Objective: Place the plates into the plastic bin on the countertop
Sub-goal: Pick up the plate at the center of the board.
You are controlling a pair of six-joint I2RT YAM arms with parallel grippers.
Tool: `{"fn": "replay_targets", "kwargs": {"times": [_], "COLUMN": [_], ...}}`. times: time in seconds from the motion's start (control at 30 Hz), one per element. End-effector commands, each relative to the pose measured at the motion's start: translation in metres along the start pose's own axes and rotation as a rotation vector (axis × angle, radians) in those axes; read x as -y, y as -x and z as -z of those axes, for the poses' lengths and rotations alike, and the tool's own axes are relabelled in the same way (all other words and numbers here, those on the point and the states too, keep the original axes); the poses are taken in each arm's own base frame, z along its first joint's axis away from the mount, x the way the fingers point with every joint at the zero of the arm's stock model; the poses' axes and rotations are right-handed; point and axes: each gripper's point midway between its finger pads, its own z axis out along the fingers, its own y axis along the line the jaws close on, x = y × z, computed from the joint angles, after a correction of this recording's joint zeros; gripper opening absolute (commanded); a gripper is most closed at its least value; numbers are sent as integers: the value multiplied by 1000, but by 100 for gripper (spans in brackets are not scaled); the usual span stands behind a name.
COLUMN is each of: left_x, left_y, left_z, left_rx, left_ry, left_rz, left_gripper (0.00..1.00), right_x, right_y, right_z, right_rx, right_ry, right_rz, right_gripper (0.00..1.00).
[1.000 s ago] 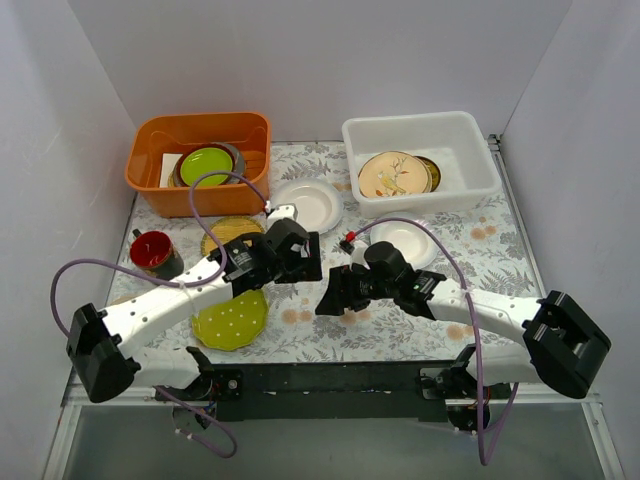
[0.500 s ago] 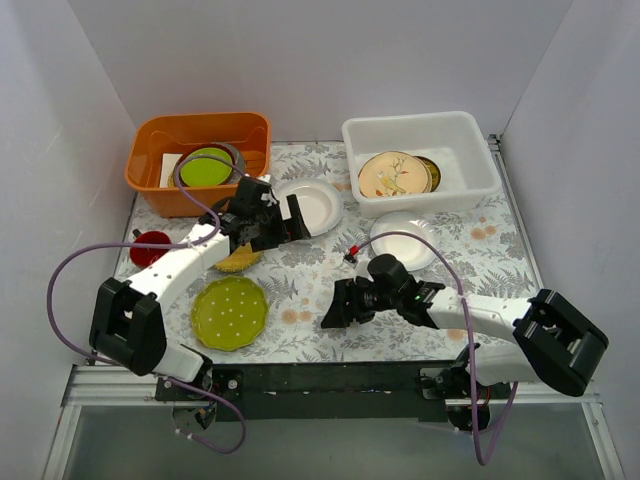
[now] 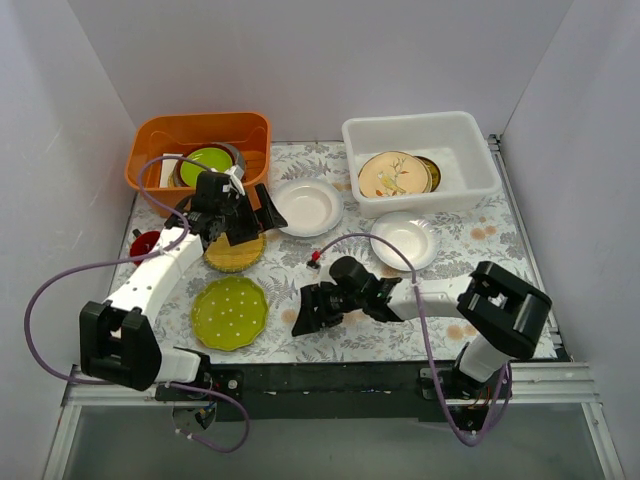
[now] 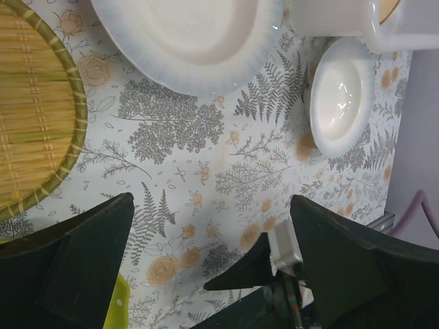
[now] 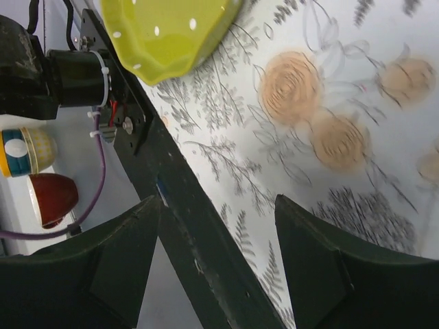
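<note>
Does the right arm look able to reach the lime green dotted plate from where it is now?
Probably yes. The right end effector is open and low beside the dotted plate. Only a bare strip of countertop lies between them, and nothing rests on the plate.

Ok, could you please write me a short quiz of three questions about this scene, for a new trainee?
1. True or false: the cream floral round plate lies inside the translucent white plastic bin.
2. Choose one. The left gripper is: A) shut on a plate; B) open and empty; C) out of every view.
3. How many white round plates lie on the fern-printed countertop, outside the bin?

Key: 1 true; 2 B; 3 two.
</note>
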Motion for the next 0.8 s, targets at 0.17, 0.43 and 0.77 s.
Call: {"fn": "replay_targets", "kwargs": {"times": [0.17,0.43,0.77], "left_x": [8,9,19], "left_y": [-25,-20,-2], "left_z": [51,73,91], "left_rx": [25,60,112], "left_ry": [-56,-18,3], "left_rz": [-31,-55,-83], "left_gripper": [98,98,98], "right_x": [-19,-11,0], "right_y": [48,65,73], "right_z": [-50,-83,-116], "right_rx": [32,60,68], "right_ry": [2,-13,-138], "right_rz": [48,-50,-106], "right_gripper": [73,63,56]}}
